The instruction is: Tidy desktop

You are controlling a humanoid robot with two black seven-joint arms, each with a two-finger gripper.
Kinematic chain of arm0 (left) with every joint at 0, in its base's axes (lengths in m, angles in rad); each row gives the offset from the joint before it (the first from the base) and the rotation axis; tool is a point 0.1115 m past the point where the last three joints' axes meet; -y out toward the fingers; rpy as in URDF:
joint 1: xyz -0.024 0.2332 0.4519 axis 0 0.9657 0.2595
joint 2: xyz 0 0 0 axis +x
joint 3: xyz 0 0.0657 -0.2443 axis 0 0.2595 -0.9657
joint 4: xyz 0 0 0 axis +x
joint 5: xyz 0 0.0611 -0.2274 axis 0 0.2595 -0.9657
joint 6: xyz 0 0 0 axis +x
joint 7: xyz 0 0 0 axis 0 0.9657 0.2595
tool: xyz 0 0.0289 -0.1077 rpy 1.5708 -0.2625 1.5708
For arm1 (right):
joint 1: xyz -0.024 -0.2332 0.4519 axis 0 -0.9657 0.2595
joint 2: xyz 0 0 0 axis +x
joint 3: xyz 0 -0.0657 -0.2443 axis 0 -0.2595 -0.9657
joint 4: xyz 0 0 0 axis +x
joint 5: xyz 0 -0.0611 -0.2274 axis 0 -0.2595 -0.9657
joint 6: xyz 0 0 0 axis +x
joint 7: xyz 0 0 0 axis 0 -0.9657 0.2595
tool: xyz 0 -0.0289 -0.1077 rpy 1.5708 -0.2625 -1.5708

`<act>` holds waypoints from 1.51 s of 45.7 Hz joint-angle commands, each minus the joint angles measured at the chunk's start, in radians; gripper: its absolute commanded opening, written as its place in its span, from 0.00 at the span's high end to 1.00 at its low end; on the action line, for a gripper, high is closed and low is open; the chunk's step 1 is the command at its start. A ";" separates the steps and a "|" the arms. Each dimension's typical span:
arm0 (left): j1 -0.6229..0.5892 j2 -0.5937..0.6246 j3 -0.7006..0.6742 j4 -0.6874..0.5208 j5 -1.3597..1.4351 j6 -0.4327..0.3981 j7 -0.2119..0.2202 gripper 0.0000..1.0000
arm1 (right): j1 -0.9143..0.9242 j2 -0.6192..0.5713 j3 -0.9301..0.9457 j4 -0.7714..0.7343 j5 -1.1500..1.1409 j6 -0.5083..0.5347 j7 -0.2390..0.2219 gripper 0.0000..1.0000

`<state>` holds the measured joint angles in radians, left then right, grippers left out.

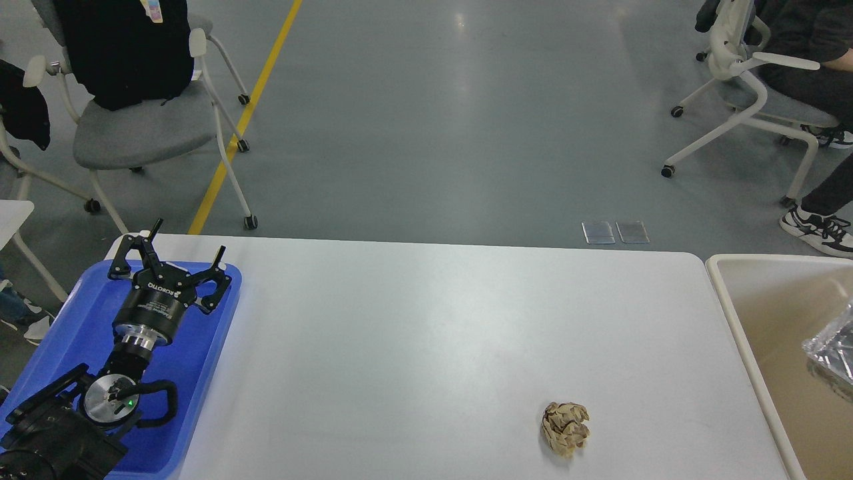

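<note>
The white desktop [426,333] fills the lower part of the head view. A crumpled brown paper ball [565,428] lies on it near the front right. My left gripper [187,239] is open and empty, hovering over the far end of the blue tray [66,333] at the left. My right arm and gripper are out of view.
A beige bin [740,333] with a cream rim stands off the desktop's right edge, with a crinkled clear plastic wrapper [833,347] held over it. Chairs [140,127] stand on the grey floor behind the desktop, one at the far right with a seated person's legs [816,93].
</note>
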<state>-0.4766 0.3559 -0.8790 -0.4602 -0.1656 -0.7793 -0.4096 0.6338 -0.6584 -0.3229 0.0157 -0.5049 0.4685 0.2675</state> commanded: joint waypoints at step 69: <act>0.000 -0.002 0.000 0.000 0.000 0.000 0.002 0.01 | 1.060 0.201 -0.521 0.452 0.016 -0.025 -0.002 0.00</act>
<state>-0.4770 0.3544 -0.8790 -0.4607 -0.1656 -0.7793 -0.4081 1.4916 -0.6646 -0.7195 0.3693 -0.4832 0.3941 0.2663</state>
